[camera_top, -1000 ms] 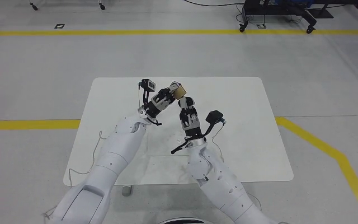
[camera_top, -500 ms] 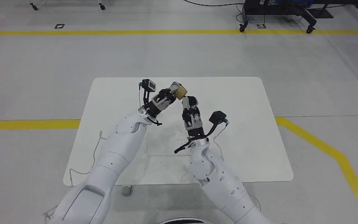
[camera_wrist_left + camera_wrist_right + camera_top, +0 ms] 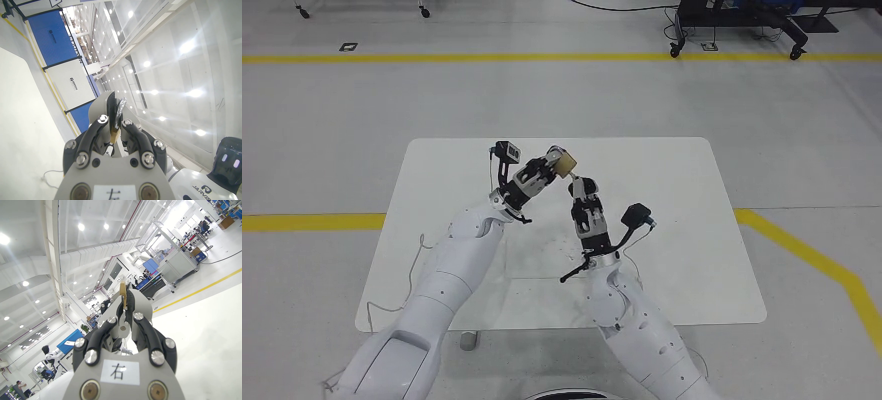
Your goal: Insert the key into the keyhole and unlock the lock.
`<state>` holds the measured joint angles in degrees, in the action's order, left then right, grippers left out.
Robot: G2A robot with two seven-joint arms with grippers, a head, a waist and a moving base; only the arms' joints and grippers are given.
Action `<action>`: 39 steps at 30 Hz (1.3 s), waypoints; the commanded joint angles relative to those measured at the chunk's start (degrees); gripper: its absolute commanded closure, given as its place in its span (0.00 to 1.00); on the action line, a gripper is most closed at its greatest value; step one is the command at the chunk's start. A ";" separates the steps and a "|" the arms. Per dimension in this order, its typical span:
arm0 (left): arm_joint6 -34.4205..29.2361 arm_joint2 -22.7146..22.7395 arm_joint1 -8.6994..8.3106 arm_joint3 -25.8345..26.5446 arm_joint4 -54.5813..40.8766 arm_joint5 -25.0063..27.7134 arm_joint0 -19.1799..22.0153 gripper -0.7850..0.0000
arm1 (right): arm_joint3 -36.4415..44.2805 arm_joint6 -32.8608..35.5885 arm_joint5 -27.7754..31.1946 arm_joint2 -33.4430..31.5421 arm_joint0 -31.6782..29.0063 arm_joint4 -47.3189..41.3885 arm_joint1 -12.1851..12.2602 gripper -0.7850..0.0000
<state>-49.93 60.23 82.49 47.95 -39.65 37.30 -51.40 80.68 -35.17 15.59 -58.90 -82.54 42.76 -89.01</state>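
Top view, and up off the white rectangular table point(image 3: 692, 200) with both pieces: small square brass padlock point(image 3: 563, 162) clamped in the left gripper point(image 3: 548, 168), over the middle of the tabletop toward its far edge. Just beside it, the right gripper point(image 3: 580, 184), angled up at the lock. Over to the right wrist view: nearly closed at a small, silvery key, with the brass padlock seen edge-on past the pads. Reading this as the key already in the padlock.

Plenty to go wrong from here. Turn a touch off-axis and jam the blade in the keyhole. Keep pushing after that and twist the key in its pinch, or shove the padlock round in the other grip. Two small, hard metal pieces, each on a thin hold. Lose the padlock and watch both drop to the table.

Now the hard-to-see part. No sight of the keyhole anywhere. Can't say how far in the key sits. In the left wrist view, just a shiny silver edge point(image 3: 120, 106) and a sliver of brass between the pads; can't tell which part of the lock. Can't make out the key's teeth either, or which way up.
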 commanded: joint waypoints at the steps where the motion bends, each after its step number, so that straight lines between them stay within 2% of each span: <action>1: -0.04 0.04 0.01 0.07 0.42 0.11 0.01 1.00 | 0.13 0.11 -0.24 -0.09 -0.07 0.24 0.00 1.00; 10: 0.34 0.20 -0.04 0.33 3.33 0.51 0.09 1.00 | -0.37 0.86 -2.24 0.14 0.91 2.71 -0.17 1.00; 17: 0.75 0.12 0.06 0.82 4.36 0.26 -0.07 1.00 | -0.28 1.12 -1.91 -0.18 0.69 0.85 -0.34 1.00; 18: 0.77 0.22 0.06 0.79 4.32 0.30 -0.06 1.00 | -0.23 1.61 -0.99 -0.31 0.59 -0.10 -0.32 0.85; 19: 0.81 0.31 0.05 0.72 4.28 0.26 -0.05 1.00 | -0.19 2.68 0.67 -0.30 0.43 -1.50 -0.30 0.23; 20: 0.97 0.43 0.07 0.68 4.10 0.27 -0.09 1.00 | -0.18 3.94 2.73 -0.56 0.28 -3.33 -0.23 0.00; 33: 2.29 0.72 0.07 1.77 4.19 -0.72 -0.68 1.00 | -0.18 3.94 2.73 -0.56 0.28 -3.33 -0.23 0.00; 34: 2.90 0.86 0.01 2.68 4.57 -0.91 -1.07 1.00 | 0.06 4.30 3.33 -0.38 0.10 -4.14 -0.26 0.00; 37: 4.06 1.42 -0.22 4.76 5.72 -0.66 -2.14 1.00 | 1.99 9.03 9.33 -1.27 -1.48 -15.84 -0.22 0.00; 38: 4.21 1.57 -0.30 5.31 6.01 -0.67 -2.46 1.00 | 2.63 11.64 12.43 -1.61 -2.09 -21.29 -0.14 0.12; 39: 4.31 1.73 -0.36 5.87 6.21 -0.57 -2.77 1.00 | 2.89 14.75 14.65 -2.05 -2.51 -25.82 0.02 0.52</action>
<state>-45.68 61.84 82.19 53.37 -33.61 36.67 -53.90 83.35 -23.63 27.53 -60.59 -84.70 25.72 -89.13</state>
